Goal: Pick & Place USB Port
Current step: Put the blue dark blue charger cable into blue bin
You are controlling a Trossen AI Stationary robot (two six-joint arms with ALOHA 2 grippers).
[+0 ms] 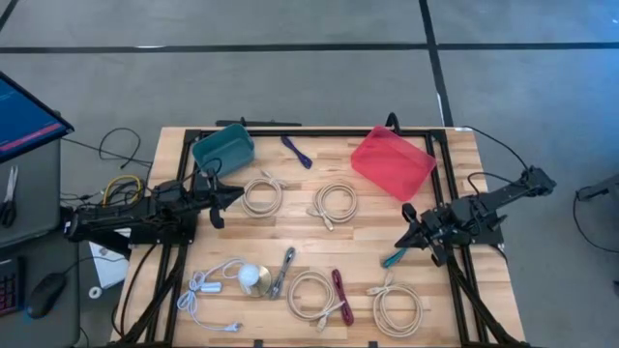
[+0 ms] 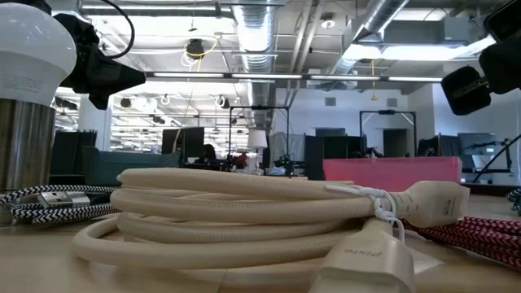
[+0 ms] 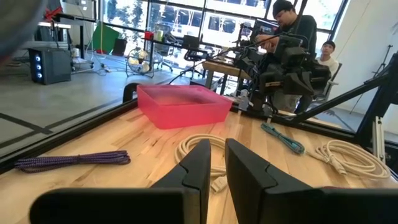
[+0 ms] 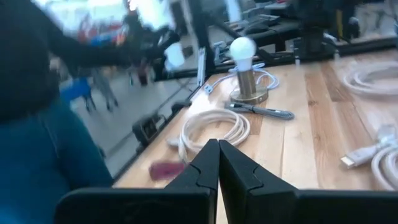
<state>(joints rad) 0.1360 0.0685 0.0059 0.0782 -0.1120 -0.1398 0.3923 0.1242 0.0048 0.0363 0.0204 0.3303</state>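
Observation:
Several coiled USB cables lie flat on the wooden table: two beige coils in the middle (image 1: 261,195) (image 1: 335,203), two near the front (image 1: 311,295) (image 1: 397,307), a maroon one (image 1: 341,295) between those two, and a purple one (image 1: 297,152) at the back. A teal cable (image 1: 394,258) lies just in front of my right gripper (image 1: 408,232), which is shut and empty; it also shows in the left wrist view (image 3: 283,138). My left gripper (image 1: 230,193) hovers beside the teal bin (image 1: 223,147), its fingers a narrow gap apart (image 3: 217,171) and empty. A red bin (image 1: 392,162) stands at the back right.
A light bulb on a metal base (image 1: 253,278), a grey braided cable (image 1: 283,273) and a white cable with a charger (image 1: 213,290) lie at the front left. A laptop (image 1: 24,116) and a mouse (image 1: 44,295) sit off the table's left. People stand beyond the table (image 3: 292,25).

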